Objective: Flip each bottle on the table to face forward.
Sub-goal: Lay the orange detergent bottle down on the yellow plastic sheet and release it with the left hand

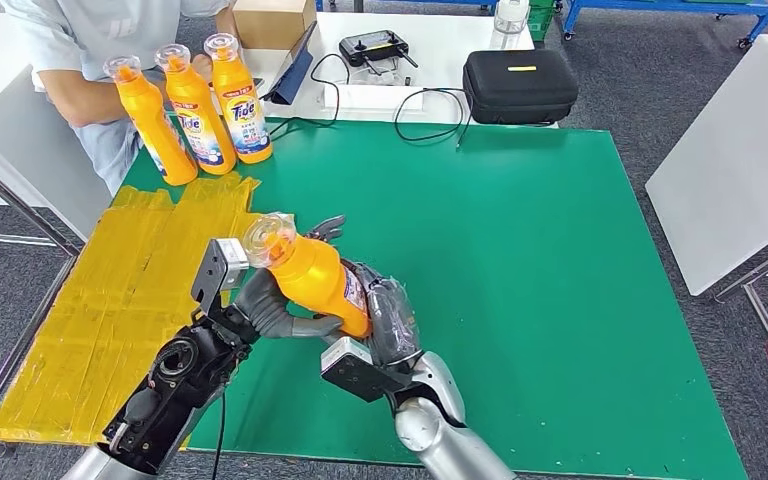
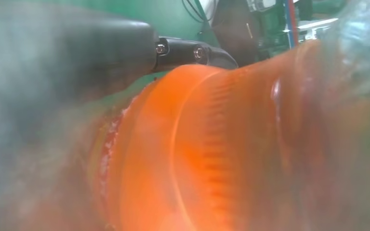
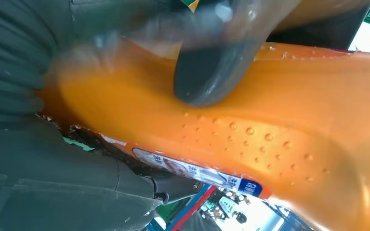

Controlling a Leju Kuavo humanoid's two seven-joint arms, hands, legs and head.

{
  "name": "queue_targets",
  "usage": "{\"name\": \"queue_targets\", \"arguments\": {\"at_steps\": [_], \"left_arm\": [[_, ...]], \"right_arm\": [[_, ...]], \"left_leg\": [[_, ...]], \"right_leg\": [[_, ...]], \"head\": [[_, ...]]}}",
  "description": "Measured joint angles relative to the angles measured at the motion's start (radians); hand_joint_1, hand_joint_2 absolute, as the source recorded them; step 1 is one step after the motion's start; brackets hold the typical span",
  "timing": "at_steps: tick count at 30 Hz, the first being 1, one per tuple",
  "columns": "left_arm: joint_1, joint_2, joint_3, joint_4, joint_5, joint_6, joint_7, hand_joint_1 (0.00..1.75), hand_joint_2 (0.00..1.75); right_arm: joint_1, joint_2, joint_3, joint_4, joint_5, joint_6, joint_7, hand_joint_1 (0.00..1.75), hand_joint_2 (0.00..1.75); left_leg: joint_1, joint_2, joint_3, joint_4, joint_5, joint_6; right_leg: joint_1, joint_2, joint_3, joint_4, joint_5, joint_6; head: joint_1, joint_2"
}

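An orange Tide bottle (image 1: 310, 270) with a clear cap is held tilted above the green mat (image 1: 520, 250), cap toward the left. My left hand (image 1: 265, 305) grips its neck and shoulder, and my right hand (image 1: 385, 315) grips its lower body. The bottle (image 2: 231, 154) is a close orange blur in the left wrist view. In the right wrist view a grey thumb (image 3: 212, 72) presses on the bottle (image 3: 279, 125), whose label edge shows. Three more orange Tide bottles (image 1: 195, 110) stand upright in a row at the far left, labels facing me.
A person (image 1: 90, 60) in a light shirt sits behind the three bottles. Yellow taped sheeting (image 1: 110, 290) covers the table's left side. A black case (image 1: 518, 85), cables and a controller (image 1: 378, 45) lie on the white table beyond the mat.
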Motion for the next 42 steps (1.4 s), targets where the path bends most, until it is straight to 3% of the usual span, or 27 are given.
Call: {"name": "queue_targets", "arguments": {"at_steps": [1,18,22,24,28,34,42], "left_arm": [[0.0,0.0,0.0,0.002,0.004,0.004,0.0,1.7,1.75],[0.011,-0.016,-0.002,0.025,0.089,0.089,0.0,1.75,1.75],[0.012,-0.02,-0.002,0.026,0.103,0.1,-0.001,1.75,1.75],[0.014,-0.022,-0.002,0.026,0.11,0.104,-0.004,1.75,1.75],[0.015,-0.025,0.0,0.026,0.114,0.112,-0.008,1.75,1.75],[0.012,-0.034,0.02,0.025,0.12,0.156,-0.023,1.75,1.75],[0.004,-0.035,0.096,0.032,0.099,0.213,-0.038,1.75,1.75]], "right_arm": [[-0.002,0.0,0.002,0.004,-0.002,-0.004,0.0,1.74,1.75],[-0.026,0.003,0.023,0.041,-0.019,-0.039,0.015,1.75,1.75],[-0.028,0.005,0.024,0.044,-0.016,-0.059,0.015,1.29,1.75],[-0.028,0.006,0.024,0.045,-0.009,-0.074,0.015,1.29,1.75],[-0.027,0.006,0.025,0.045,0.001,-0.09,0.015,0.0,1.75],[-0.001,0.006,0.032,0.019,0.04,-0.153,0.007,0.0,1.75],[0.053,-0.02,0.038,-0.127,0.105,-0.213,0.001,0.0,1.75]], "left_leg": [[0.0,0.0,0.0,0.0,0.0,0.0],[0.0,0.0,-0.001,0.0,0.0,0.0],[0.0,0.0,-0.001,0.0,0.0,0.0],[0.0,0.0,-0.001,0.0,0.0,0.0],[0.0,0.0,-0.001,0.0,0.0,0.0],[0.0,0.0,-0.001,0.0,0.0,0.0],[0.0,-0.001,-0.002,0.0,0.0,0.0]], "right_leg": [[0.0,0.0,0.0,0.0,0.0,0.0],[0.0,0.0,-0.001,0.0,0.0,0.0],[0.0,0.0,-0.001,0.0,0.0,0.0],[0.0,0.0,-0.001,0.0,0.0,0.0],[0.0,0.0,-0.001,0.0,0.0,0.0],[0.0,0.0,-0.001,0.0,0.0,0.0],[0.0,-0.001,-0.002,0.0,0.0,0.0]], "head": [[0.0,0.0],[0.0,0.0],[0.0,0.0],[0.0,0.0],[0.0,0.0],[0.0,0.0],[0.0,0.0]]}}
